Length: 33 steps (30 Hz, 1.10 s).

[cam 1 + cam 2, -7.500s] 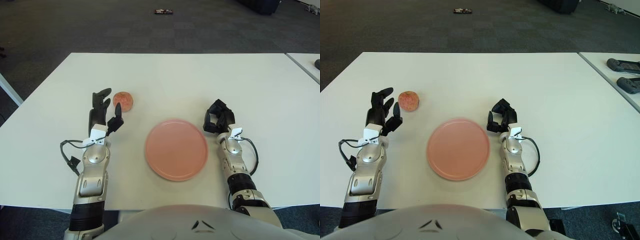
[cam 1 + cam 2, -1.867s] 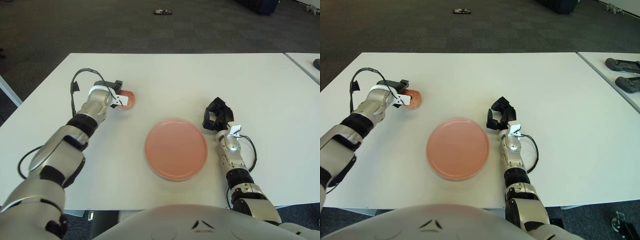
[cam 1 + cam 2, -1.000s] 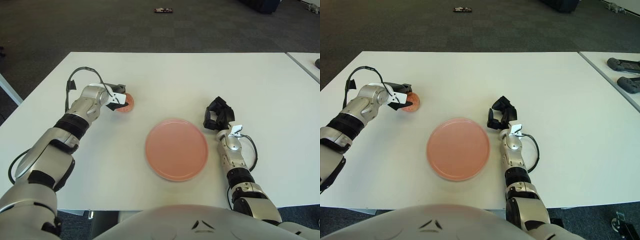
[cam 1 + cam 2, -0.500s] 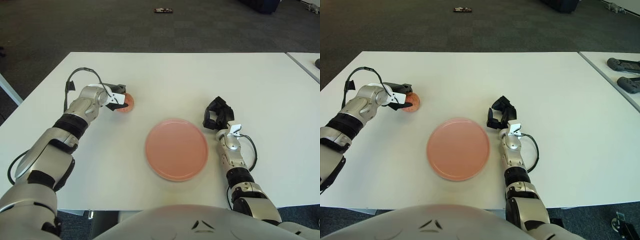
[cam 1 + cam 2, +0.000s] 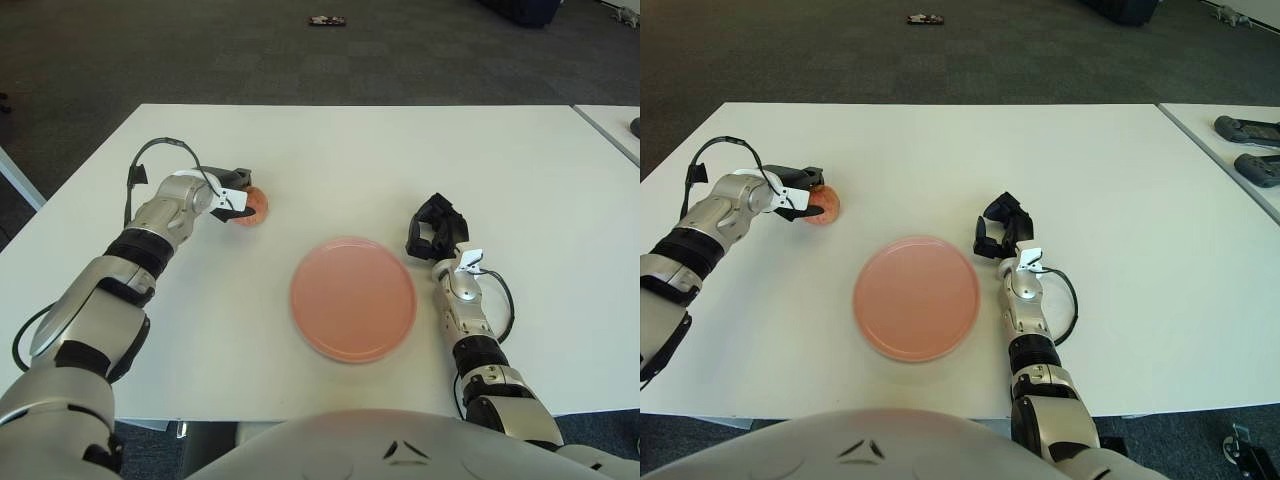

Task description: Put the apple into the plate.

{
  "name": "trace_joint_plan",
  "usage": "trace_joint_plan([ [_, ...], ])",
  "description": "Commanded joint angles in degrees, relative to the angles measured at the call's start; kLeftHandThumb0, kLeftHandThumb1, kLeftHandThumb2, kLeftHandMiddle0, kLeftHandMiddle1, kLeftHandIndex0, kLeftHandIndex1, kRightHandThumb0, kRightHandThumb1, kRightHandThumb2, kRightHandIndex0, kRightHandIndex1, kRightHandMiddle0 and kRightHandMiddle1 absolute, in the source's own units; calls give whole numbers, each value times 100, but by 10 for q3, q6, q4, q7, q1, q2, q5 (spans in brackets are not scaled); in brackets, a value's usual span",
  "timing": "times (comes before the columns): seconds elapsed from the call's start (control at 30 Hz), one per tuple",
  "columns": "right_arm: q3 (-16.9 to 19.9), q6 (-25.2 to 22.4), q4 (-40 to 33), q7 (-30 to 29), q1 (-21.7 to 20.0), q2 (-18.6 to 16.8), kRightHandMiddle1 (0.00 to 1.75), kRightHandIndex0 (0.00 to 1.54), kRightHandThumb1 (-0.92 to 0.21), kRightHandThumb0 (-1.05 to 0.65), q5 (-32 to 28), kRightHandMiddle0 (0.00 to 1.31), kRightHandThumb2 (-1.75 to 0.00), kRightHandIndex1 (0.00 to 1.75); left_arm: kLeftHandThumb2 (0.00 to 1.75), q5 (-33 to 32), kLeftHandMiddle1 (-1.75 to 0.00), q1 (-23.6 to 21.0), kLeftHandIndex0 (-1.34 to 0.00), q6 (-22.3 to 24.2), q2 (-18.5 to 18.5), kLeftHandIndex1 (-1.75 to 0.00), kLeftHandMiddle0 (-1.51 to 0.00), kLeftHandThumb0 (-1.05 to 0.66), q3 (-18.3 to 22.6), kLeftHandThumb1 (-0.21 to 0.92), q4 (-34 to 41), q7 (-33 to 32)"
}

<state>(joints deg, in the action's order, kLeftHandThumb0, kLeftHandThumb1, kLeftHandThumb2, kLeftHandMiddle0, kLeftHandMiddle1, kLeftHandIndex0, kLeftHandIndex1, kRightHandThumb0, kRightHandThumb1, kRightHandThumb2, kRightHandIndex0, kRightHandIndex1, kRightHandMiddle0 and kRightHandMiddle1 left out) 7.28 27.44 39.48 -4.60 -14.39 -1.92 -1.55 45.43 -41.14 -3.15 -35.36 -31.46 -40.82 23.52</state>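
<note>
While the pink plate (image 5: 353, 298) sits empty at the near centre of the white tabletop (image 5: 330, 150), the apple (image 5: 252, 205) is found well apart from it, on the far left. The left robot hand (image 5: 232, 203) is placed against the apple's left side, with dark fingers (image 5: 237, 197) still open about it from that side; the apple appears to rest on the tabletop, though contact beneath it cannot be confirmed. The step in hand is judged to be the grasp, with nothing yet carried. For the next move, a secure hold is called for, then a lift clear of the surface and a carry to the right and nearer, so that the fruit can be set down inside the plate's rim. To the right of the plate, the right robot hand (image 5: 434, 231) is parked on the tabletop, fingers curled and holding nothing.
</note>
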Motion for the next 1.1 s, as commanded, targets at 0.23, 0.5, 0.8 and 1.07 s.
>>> trace_joint_plan([
  [0.23, 4, -29, 17, 6, 28, -3, 175, 119, -25, -49, -10, 66, -138, 175, 59, 5, -134, 8, 0, -51, 9, -50, -35, -100, -17, 92, -24, -8],
  [0.5, 5, -24, 18, 7, 29, -3, 175, 120, -25, -50, -10, 66, -139, 175, 37, 29, -32, 23, 0, -58, 26, -4, -3, -105, -37, 92, -35, -57],
  [0.8, 7, -26, 13, 6, 31, -4, 175, 121, -25, -49, -11, 66, -139, 175, 25, 41, -1, 26, 0, -7, 45, 0, 0, -105, -43, 92, 15, -37],
  [1.07, 6, -25, 11, 10, 34, -4, 175, 122, -27, -49, -12, 65, -137, 175, 17, 33, 0, 29, 0, -10, 51, 0, 0, -105, -39, 92, 5, -48],
])
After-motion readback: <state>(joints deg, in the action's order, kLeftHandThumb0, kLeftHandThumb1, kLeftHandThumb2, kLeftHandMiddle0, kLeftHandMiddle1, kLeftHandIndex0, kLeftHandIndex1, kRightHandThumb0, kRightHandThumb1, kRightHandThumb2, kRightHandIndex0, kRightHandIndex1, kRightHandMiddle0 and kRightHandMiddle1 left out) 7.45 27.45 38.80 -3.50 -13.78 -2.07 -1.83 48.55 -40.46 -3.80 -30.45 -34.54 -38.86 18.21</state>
